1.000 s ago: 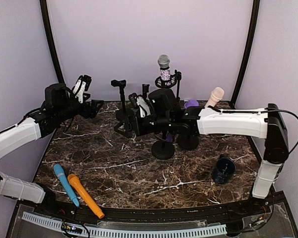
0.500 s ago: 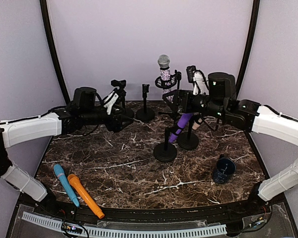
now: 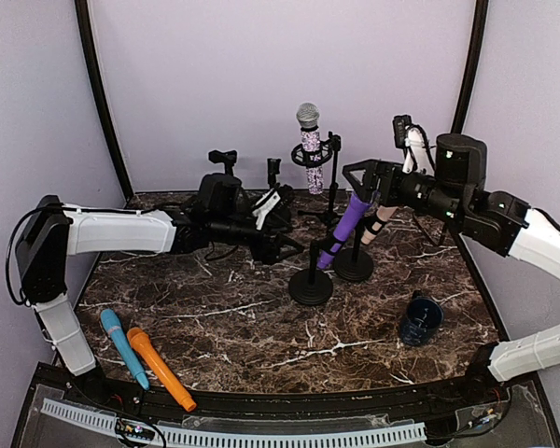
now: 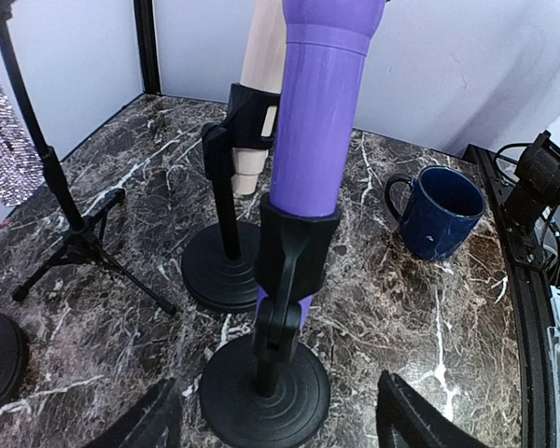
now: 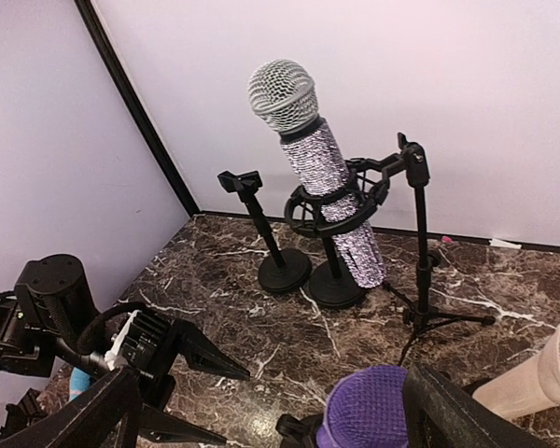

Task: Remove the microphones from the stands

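Jaws spread, left gripper [image 4: 278, 392] faces stand [image 4: 285, 266] holding purple microphone [image 4: 322, 112]; right gripper [image 5: 271, 375] likewise, seemingly clear above.

Dark blue mug [image 3: 420, 319] upright on the brown marble tabletop [image 3: 233, 322]

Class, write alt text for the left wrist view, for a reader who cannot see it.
A purple microphone sits in a black stand on a marble table. Behind it, a cream microphone in another stand; a blue mug at right.

Lab booth: plain walls [image 3: 215, 75], marble tabletop [image 3: 243, 327]
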You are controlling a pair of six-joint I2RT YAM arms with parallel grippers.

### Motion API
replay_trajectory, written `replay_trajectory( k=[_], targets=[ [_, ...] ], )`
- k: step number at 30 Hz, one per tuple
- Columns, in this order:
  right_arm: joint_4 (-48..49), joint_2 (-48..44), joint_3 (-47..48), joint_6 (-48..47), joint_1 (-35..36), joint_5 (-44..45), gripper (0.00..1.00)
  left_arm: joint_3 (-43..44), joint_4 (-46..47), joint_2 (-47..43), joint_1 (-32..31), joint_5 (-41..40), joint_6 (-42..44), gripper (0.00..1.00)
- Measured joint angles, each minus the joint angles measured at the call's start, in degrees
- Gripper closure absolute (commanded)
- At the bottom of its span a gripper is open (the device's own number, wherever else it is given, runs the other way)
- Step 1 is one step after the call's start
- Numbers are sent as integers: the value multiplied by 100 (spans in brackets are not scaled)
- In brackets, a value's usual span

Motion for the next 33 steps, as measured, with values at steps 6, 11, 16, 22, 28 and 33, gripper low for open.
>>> replay_trajectory(
  k=[6,11,16,22,28,33],
  targets=[
    [-240,-330,-326,114,-168,164,1,673,-57,664,-326,-361,9,29],
    [-264,-577,-485,212,-186,195,1,879,-129,925,-422,-717,9,29],
    [-258,-634,-540,260,-186,184,1,1025,-164,1130,-409,-811,15,48],
    [-234,-632,-590,260,-186,81,1,1045,-179,1185,-407,-776,55,54],
    [-118,-634,-715,258,-186,-105,1,1178,-186,1250,-407,-726,96,59],
    [-63,-634,-765,260,-192,-186,1,1298,-243,1338,-407,-647,153,73]
  ],
)
